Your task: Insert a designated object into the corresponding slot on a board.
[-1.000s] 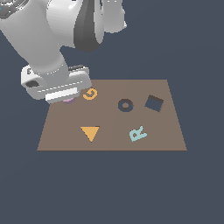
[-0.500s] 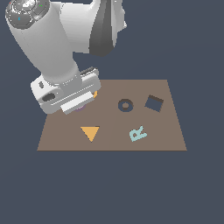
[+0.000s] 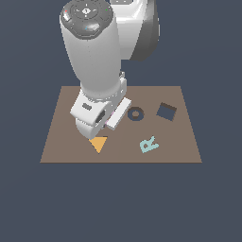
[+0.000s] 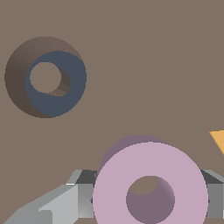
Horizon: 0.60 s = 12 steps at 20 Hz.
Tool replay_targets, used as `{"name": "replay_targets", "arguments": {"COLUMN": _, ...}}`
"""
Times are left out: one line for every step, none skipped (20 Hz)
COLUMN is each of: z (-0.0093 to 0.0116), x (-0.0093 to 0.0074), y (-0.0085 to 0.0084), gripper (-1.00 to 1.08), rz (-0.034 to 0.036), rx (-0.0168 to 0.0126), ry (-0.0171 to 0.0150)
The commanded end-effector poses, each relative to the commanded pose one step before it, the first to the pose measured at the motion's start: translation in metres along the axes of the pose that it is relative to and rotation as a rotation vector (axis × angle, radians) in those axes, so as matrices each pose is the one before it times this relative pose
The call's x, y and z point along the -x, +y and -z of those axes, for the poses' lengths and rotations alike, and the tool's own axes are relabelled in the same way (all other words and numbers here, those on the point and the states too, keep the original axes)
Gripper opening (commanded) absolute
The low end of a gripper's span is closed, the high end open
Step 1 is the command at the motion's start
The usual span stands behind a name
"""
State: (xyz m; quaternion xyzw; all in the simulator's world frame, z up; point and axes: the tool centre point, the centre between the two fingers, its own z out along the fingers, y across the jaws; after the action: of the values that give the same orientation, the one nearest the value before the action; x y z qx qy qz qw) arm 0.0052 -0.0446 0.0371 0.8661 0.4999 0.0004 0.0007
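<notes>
In the wrist view my gripper (image 4: 150,194) is shut on the pale lilac-pink ring (image 4: 148,159). A grey finger (image 4: 81,192) shows at each side of the ring, which hangs above the brown board (image 4: 153,65). The dark navy ring-shaped slot (image 4: 72,83) with its brown centre lies apart from the ring. In the exterior view the slot (image 3: 135,114) shows on the board (image 3: 61,142) just to the right of my hand (image 3: 92,125). The arm hides the ring there.
An orange triangle (image 3: 98,143) lies just below my hand, and its corner shows in the wrist view (image 4: 218,140). A teal "R" shape (image 3: 149,144) and a dark square recess (image 3: 166,111) lie further to the exterior view's right.
The arm has swung from the board's back left corner toward its middle, carrying the ring. The hand now stands over the orange triangle, closer to the ring slot.
</notes>
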Motion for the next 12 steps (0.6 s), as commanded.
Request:
{"name": "replay_targets", "arguments": {"z": 0.00111, "x": -0.02004, "y": -0.01108, "gripper": -1.00, "rz": 0.11878, "rx": 0.00049, "ry": 0.00004}}
{"name": "replay_targets", "arguments": {"z": 0.00032, "x": -0.00741, "y": -0.00409, "gripper": -1.00, "rz": 0.04318, "rx": -0.00003, "ry": 0.00003}}
{"name": "replay_targets", "arguments": {"z": 0.00030, "x": -0.00698, "y": -0.00388, "gripper": -1.00, "rz": 0.04073, "rx": -0.00004, "ry": 0.00003}}
{"name": "replay_targets", "arguments": {"z": 0.00027, "x": -0.00655, "y": -0.00368, "gripper": -1.00, "rz": 0.03828, "rx": -0.00005, "ry": 0.00002}}
{"name": "replay_targets", "arguments": {"z": 0.00025, "x": -0.00613, "y": -0.00346, "gripper": -1.00, "rz": 0.03584, "rx": -0.00006, "ry": 0.00002}}
{"name": "replay_targets", "arguments": {"z": 0.00023, "x": -0.00571, "y": -0.00323, "gripper": -1.00, "rz": 0.03336, "rx": -0.00006, "ry": 0.00002}}
{"name": "replay_targets", "arguments": {"z": 0.00021, "x": -0.00529, "y": -0.00302, "gripper": -1.00, "rz": 0.03095, "rx": -0.00007, "ry": 0.00002}}
{"name": "replay_targets", "arguments": {"z": 0.00019, "x": -0.00486, "y": -0.00282, "gripper": -1.00, "rz": 0.02851, "rx": -0.00008, "ry": 0.00001}}
{"name": "replay_targets", "arguments": {"z": 0.00017, "x": -0.00442, "y": -0.00261, "gripper": -1.00, "rz": 0.02599, "rx": -0.00009, "ry": 0.00001}}
{"name": "replay_targets", "arguments": {"z": 0.00015, "x": -0.00400, "y": -0.00240, "gripper": -1.00, "rz": 0.02359, "rx": -0.00009, "ry": 0.00001}}
{"name": "replay_targets", "arguments": {"z": 0.00013, "x": -0.00360, "y": -0.00217, "gripper": -1.00, "rz": 0.02122, "rx": -0.00009, "ry": 0.00001}}
{"name": "replay_targets", "arguments": {"z": 0.00012, "x": -0.00319, "y": -0.00192, "gripper": -1.00, "rz": 0.01877, "rx": -0.00008, "ry": 0.00001}}
